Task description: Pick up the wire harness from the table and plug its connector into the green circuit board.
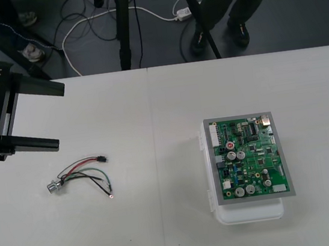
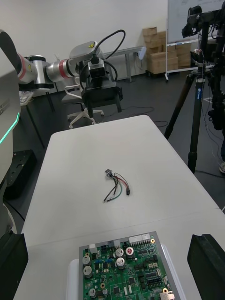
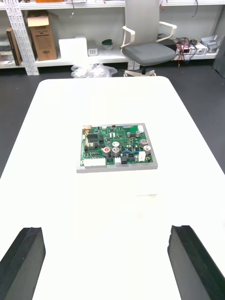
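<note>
The wire harness (image 1: pixel 81 173) lies loose on the table's left half, its round metal socket (image 1: pixel 53 187) at the left end and its small black plug (image 1: pixel 101 159) at the upper right. My left gripper (image 1: pixel 60 115) hovers open just beyond it, at the table's left edge. The green circuit board (image 1: pixel 249 157) sits on its white base (image 1: pixel 249 212) on the right half. In the right wrist view my right gripper (image 2: pixel 108 243) stands open over the board (image 2: pixel 125 274), with the harness (image 2: pixel 117 183) farther off and the left gripper (image 2: pixel 101 104) past it.
The left wrist view looks across the table at the board (image 3: pixel 116 146) between the left gripper's fingers (image 3: pixel 23 262). Tripod legs (image 1: pixel 122 25) and cables stand on the dark floor past the table's far edge. A seam (image 1: pixel 157 160) runs down the table's middle.
</note>
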